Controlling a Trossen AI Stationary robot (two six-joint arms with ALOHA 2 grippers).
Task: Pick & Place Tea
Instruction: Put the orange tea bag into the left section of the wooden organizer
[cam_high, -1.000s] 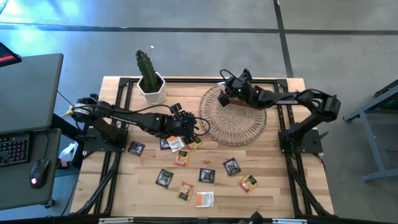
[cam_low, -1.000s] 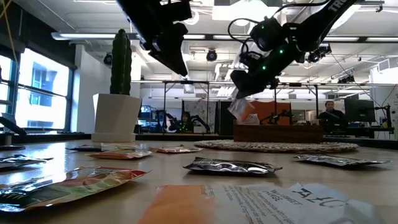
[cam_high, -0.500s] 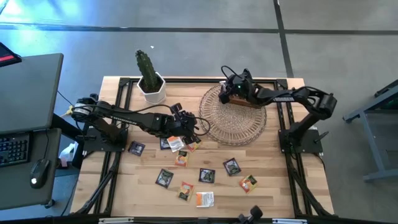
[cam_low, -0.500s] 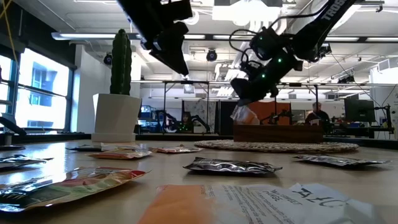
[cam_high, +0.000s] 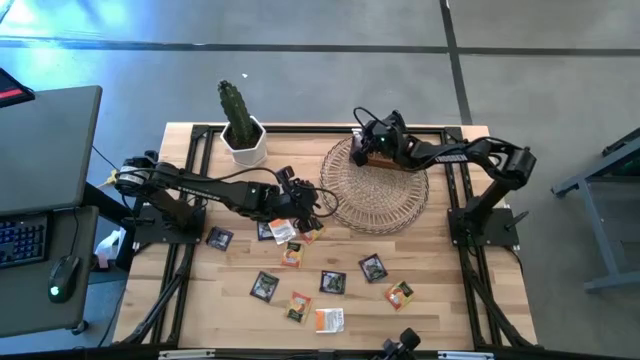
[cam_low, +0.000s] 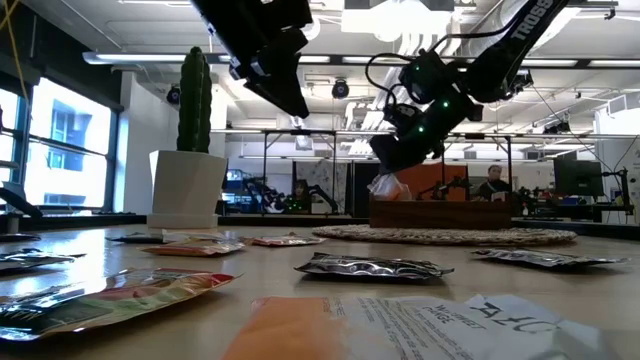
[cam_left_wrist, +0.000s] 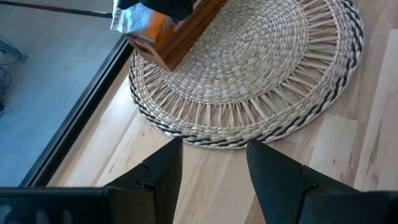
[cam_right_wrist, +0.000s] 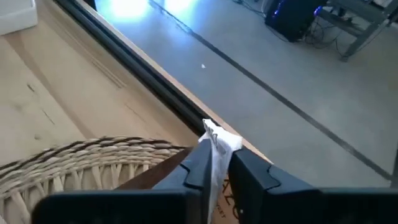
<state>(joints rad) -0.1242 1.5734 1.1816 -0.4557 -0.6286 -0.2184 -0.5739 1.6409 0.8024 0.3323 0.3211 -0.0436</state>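
My right gripper (cam_high: 362, 150) hangs over the far left part of the round wicker mat (cam_high: 380, 195), above the brown wooden box (cam_low: 445, 213), shut on an orange-and-white tea sachet (cam_low: 388, 185). My left gripper (cam_left_wrist: 214, 155) hovers open with nothing between its fingers, above the table just off the mat's near left rim. Several more tea sachets (cam_high: 332, 282) lie flat on the wooden table, from under the left gripper to the near edge. My right gripper pinches the sachet between its two fingers, with the sachet's white crimped edge (cam_right_wrist: 217, 140) sticking out past the fingertips. The fingers slant downward toward the table's far left. The sachet hangs tilted below them, its lower end (cam_low: 385, 192) at the level of the box's top rim.
A cactus in a white pot (cam_high: 240, 125) stands at the far left of the table. The box sits on the mat's far part. Bare wood shows to the right of the loose sachets. A desk with a keyboard (cam_high: 25, 235) stands left of the table.
My right gripper has moved down and a little toward the table's far left with the sachet, which has sunk from clear above the box to the height of its rim. The left arm has kept still.
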